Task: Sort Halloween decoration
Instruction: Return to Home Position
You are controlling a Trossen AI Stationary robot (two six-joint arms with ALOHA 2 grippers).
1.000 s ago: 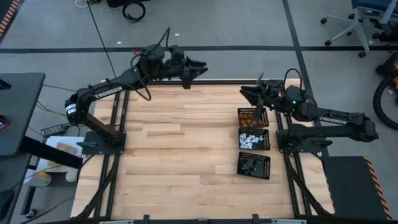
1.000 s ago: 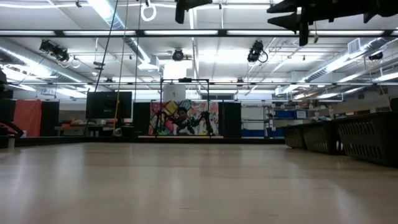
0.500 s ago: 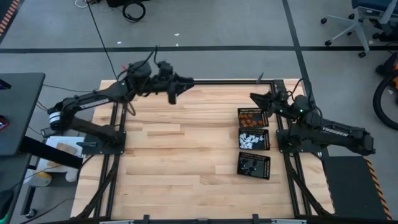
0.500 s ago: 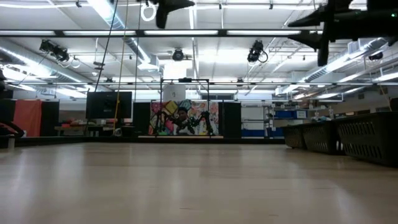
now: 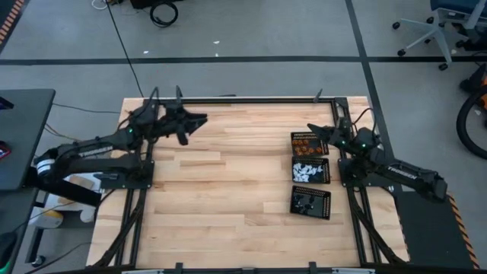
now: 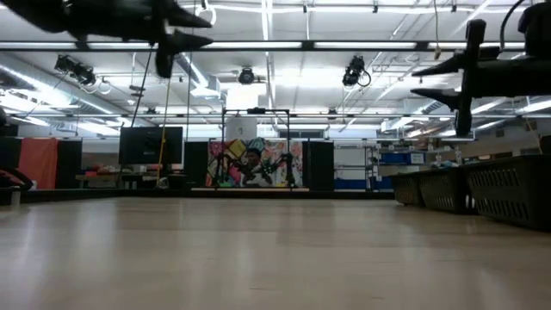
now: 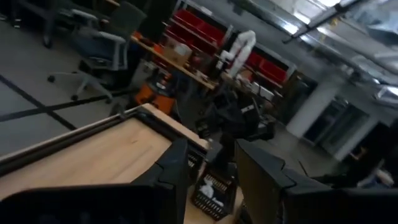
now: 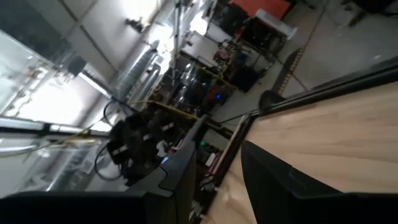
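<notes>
Left gripper (image 5: 193, 122) hangs over the far left part of the wooden table (image 5: 221, 190). Its fingers stand apart with nothing between them, as the left wrist view confirms. Right gripper (image 5: 313, 131) hangs at the far right, just beside the far corner of the orange-piece tray (image 5: 308, 142). Its fingers are likewise apart and carry nothing. The two grippers are well apart from each other, with bare tabletop between them.

The Halloween decoration lies sorted in three black trays in a row along the right side, close to the right arm's base. The orange pieces are farthest from the front edge, the white pieces (image 5: 308, 170) are in the centre tray, and the black pieces (image 5: 310, 202) are in the nearest tray. Individual figures are too small to tell apart.

Around the table there is an office chair (image 5: 426, 27) at the far right, a coiled black cable (image 5: 162, 11) on the floor beyond the table and a dark desk (image 5: 23, 129) at the left.
</notes>
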